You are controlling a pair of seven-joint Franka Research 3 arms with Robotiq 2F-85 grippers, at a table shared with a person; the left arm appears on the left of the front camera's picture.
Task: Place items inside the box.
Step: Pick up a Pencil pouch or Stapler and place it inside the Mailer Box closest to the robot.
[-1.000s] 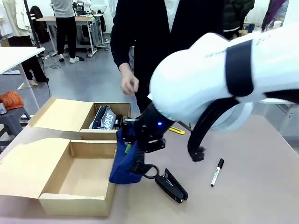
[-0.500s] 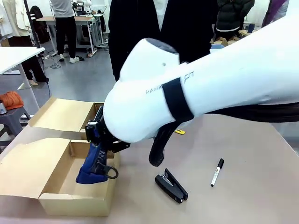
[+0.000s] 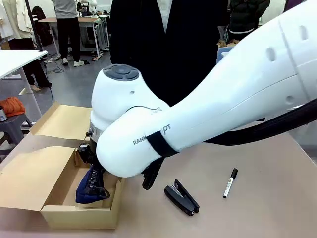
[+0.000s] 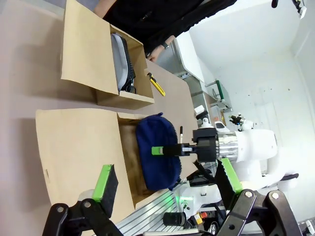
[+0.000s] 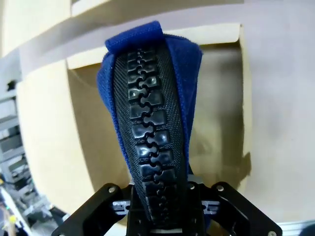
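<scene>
My right gripper (image 5: 162, 206) is shut on the navy pencil case (image 5: 152, 108), gripping it at its black zipper. The case hangs inside the near cardboard box (image 3: 79, 217), low over the floor (image 5: 219, 98); the front view shows the navy pencil case (image 3: 88, 187) under my big white right arm. The grey pencil case (image 4: 120, 56) lies in the far box (image 4: 83, 49). A black stapler (image 3: 182, 197) and the white marker (image 3: 230, 183) lie on the table to the right. The yellow-black utility knife (image 4: 156, 84) lies just to the right of the far box. My left gripper (image 4: 166, 173) is open, high above the boxes.
Both boxes have wide flaps (image 3: 29, 173) spread out to the left. A person in dark clothes (image 3: 163, 49) stands at the far edge, one hand (image 4: 162, 48) near the far box. My right arm (image 3: 208, 104) spans the middle of the table.
My right arm has swung left with the navy pencil case, from beside the near box to inside it, and has lowered it. The person's hand has drawn back.
</scene>
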